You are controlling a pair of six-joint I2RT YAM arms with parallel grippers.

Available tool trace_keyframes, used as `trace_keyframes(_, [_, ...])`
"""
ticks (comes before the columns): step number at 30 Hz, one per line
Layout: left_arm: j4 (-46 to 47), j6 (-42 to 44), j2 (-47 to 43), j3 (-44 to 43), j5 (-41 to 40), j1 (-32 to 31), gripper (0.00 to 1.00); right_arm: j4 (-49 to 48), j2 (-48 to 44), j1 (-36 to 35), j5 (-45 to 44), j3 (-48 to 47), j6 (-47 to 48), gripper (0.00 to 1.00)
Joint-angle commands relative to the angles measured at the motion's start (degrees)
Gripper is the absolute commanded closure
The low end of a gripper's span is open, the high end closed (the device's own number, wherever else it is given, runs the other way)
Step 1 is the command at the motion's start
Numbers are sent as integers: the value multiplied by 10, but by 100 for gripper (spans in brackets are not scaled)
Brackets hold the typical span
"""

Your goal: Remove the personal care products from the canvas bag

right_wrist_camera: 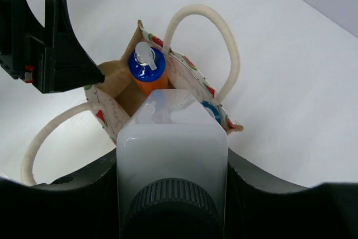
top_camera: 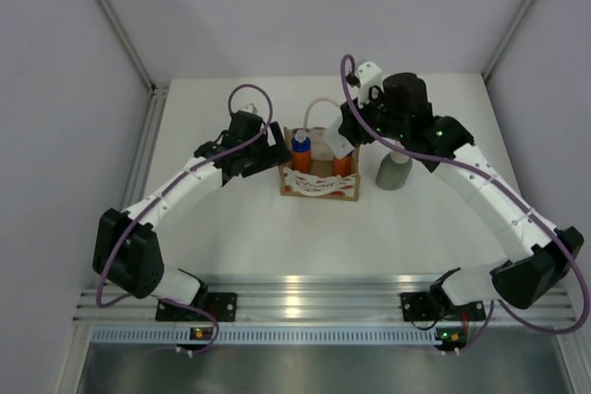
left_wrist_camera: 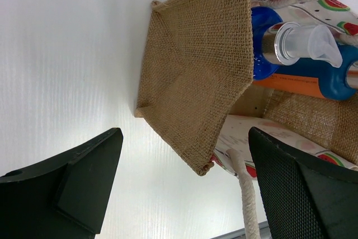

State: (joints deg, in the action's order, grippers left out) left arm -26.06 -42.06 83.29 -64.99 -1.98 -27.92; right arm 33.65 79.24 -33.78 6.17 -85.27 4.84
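The canvas bag stands mid-table, tan with a red-and-white front and white rope handles. My right gripper is above the bag's right half, shut on a white bottle with a dark ribbed cap; the bottle's far end hangs over the bag's mouth. Inside the bag are an orange bottle with a blue cap and a second orange one. A grey-green bottle stands on the table right of the bag. My left gripper is open at the bag's burlap left side, holding nothing.
A rope handle hangs close to my left gripper's right finger. White walls enclose the table at the back and both sides. An aluminium rail runs along the near edge by the arm bases.
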Motion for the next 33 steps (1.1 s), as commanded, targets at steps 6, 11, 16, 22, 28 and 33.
trace_keyframes(6, [23,2,-39,11,-5,-2,2,-5,-106,24,-101,-55,-6,100])
trace_keyframes(11, [23,0,-42,11,-4,-2,2,-6,-108,38,-173,-60,3,100])
trace_keyframes(16, [23,0,-44,13,-5,-3,2,-6,-91,46,-257,-73,12,100])
trace_keyframes(22, [23,1,-48,18,-5,-3,2,-7,-74,92,-284,-82,2,100])
trace_keyframes(28, [23,2,-49,18,-4,-2,2,-7,-59,163,-296,-76,-10,100])
trace_keyframes(33, [23,1,-49,17,-2,-3,2,-10,-45,237,-281,-34,-37,100])
